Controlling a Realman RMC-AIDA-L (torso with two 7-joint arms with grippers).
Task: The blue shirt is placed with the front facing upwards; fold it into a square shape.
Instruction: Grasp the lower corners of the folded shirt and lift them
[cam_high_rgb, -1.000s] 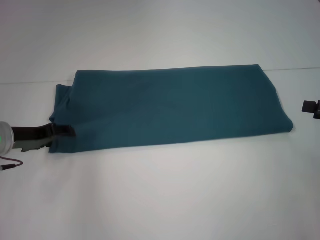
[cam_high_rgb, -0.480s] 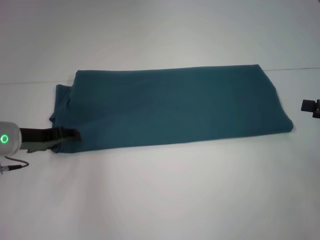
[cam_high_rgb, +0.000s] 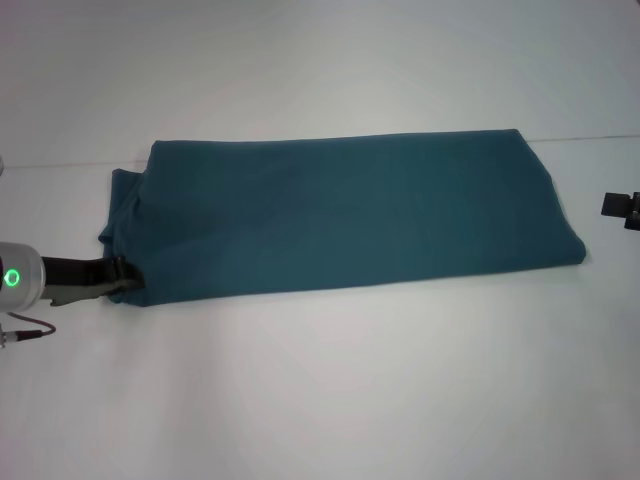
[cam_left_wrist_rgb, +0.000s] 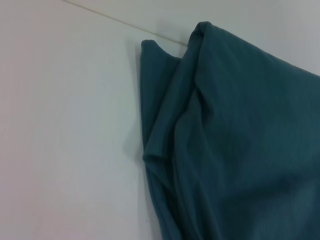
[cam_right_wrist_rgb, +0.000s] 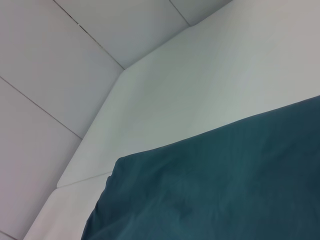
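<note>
Surface (cam_high_rgb: 320, 400): white, lying bare and wide on the near side, giving room to carry cloth across.
Shirt (cam_high_rgb: 340, 225): lying as a long folded band, long axis running left to right, print hidden.
Left end effector (cam_high_rgb: 122, 275): touching the shirt's near-left corner; grip state cannot be told.
Right end effector (cam_high_rgb: 620, 208): waiting just off the right end; opening cannot be told.

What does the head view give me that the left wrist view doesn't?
Head view only: the whole shirt folded into a long band on the table, the left tool at its near-left corner, and the right tool off its right end. Left wrist view only: the layered folds at the shirt's left end, close up. Both show shirt and table.
</note>
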